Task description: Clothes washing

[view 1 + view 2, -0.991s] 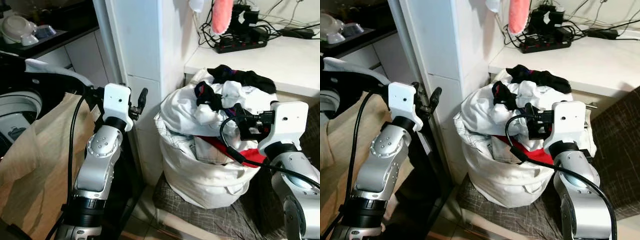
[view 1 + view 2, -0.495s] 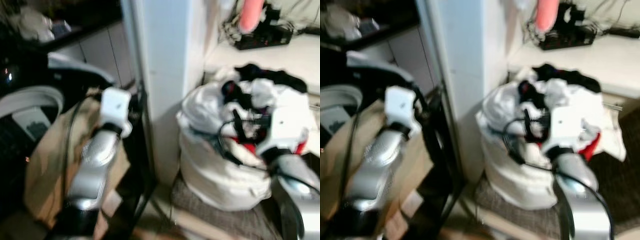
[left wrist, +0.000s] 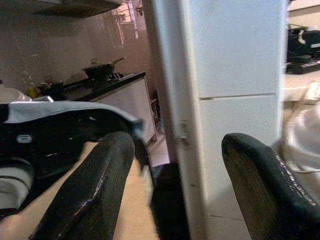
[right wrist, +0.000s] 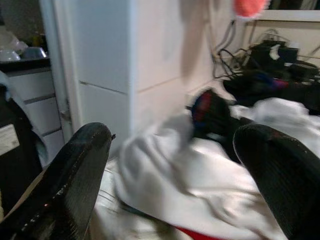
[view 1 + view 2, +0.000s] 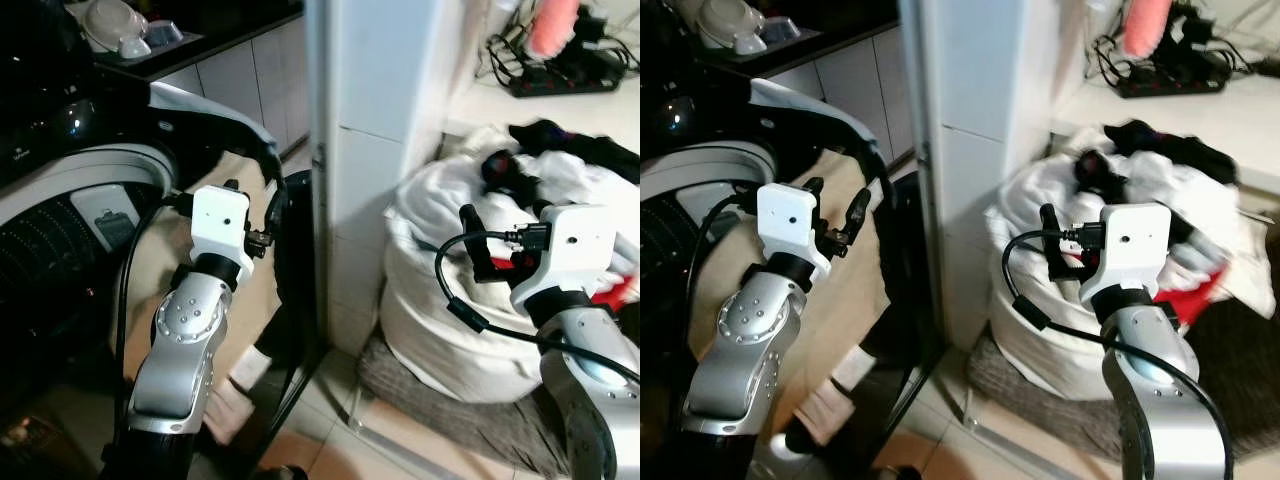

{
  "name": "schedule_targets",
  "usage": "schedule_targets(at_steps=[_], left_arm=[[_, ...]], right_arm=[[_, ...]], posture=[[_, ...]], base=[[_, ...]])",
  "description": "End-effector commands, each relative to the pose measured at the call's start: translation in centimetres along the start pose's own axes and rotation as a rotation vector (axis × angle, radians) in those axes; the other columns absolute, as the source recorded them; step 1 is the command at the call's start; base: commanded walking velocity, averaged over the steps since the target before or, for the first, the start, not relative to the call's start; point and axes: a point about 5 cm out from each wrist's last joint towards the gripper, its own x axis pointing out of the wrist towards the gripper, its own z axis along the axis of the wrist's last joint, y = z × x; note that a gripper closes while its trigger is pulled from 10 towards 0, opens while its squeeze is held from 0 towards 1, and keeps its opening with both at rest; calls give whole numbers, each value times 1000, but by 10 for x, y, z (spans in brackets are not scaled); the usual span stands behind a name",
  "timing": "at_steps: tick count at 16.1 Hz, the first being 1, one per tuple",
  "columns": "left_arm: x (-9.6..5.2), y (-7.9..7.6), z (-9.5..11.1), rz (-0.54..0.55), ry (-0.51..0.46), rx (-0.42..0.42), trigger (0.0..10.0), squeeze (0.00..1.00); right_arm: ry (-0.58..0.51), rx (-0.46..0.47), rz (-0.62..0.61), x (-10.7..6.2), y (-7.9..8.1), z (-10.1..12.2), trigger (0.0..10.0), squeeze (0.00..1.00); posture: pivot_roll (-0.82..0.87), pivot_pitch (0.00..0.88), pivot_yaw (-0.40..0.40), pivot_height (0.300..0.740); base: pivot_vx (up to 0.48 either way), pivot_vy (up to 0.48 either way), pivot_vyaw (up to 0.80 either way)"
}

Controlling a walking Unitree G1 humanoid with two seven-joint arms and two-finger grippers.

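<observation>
Both silver arms are raised with elbows bent, forearms rising to white wrist blocks. The left end effector (image 5: 840,215) points forward, its two black fingers (image 3: 95,200) spread wide apart and holding nothing. The right end effector (image 5: 478,245) points forward, its fingers likewise parted and empty.

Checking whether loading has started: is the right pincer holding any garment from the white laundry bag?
No. The right pincer is open, its two black fingers spread apart with nothing between them, over the white laundry bag.

No legible text, label, brand, number or sign on anything here
</observation>
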Motion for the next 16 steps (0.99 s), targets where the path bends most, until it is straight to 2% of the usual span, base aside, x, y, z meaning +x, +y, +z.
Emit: schedule_targets(at_steps=[1, 3, 4, 8, 12, 16], left_arm=[[4, -6, 5, -17, -8, -5, 10000, 0], [7, -8, 5, -1, 10, 4, 10000, 0], [11, -11, 6, 4, 2, 16, 10000, 0], [15, -11, 3, 12, 24, 39, 10000, 0], [20, -14, 4, 5, 33, 53, 10000, 0], [21, -16, 6, -3, 25, 43, 10000, 0]], right_arm=[[7, -1, -13, 0, -6, 0, 10000, 0], [13, -23, -27, 2, -10, 0, 10000, 0], [15, -64, -68, 6, -17, 1, 10000, 0], [28, -101, -102, 7, -21, -4, 10000, 0], [47, -124, -82, 7, -21, -7, 10000, 0], [38, -127, -94, 8, -22, -5, 10000, 0]], posture=[[-142, 0, 62, 740], [-142, 0, 62, 740], [-140, 0, 58, 740], [-140, 0, 59, 740], [-142, 0, 59, 740], [-143, 0, 62, 740]], base=[[0, 0, 0], [0, 0, 0], [0, 0, 0], [0, 0, 0], [0, 0, 0], [269, 0, 800]])
